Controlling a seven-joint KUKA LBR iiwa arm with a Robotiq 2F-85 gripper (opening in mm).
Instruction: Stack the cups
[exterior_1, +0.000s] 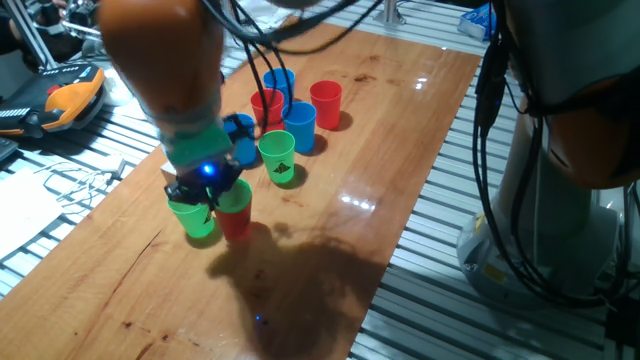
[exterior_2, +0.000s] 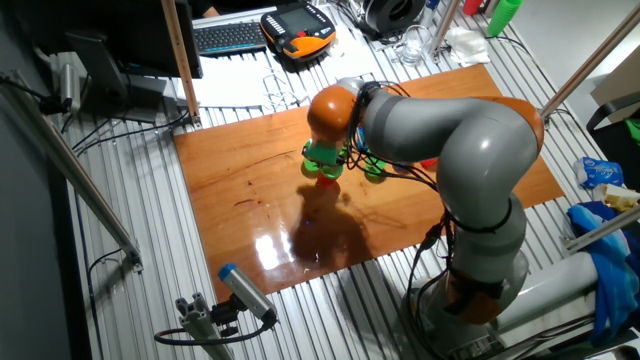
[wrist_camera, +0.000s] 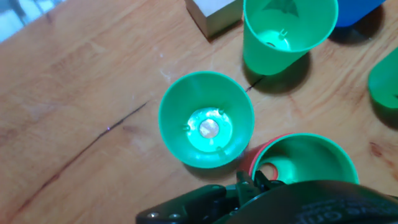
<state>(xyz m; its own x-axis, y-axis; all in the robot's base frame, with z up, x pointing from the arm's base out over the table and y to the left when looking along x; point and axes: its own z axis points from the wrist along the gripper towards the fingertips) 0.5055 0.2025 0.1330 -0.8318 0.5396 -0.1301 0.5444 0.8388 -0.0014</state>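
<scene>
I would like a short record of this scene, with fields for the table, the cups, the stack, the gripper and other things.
table: wooden
cups: green, red and blue, upright
nearest gripper: green cup, empty
stack: green cup in a red cup, beside the empty one
gripper: just above these two; open or shut cannot be told
farther cups: red, blue, green with dark mark
other: pale block

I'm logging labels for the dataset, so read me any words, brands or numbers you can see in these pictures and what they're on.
None can be read.
Green cup: a dark side mark, a shape, not lettering.
Keyboard and orange pendant: any print too small and blurred.
</scene>
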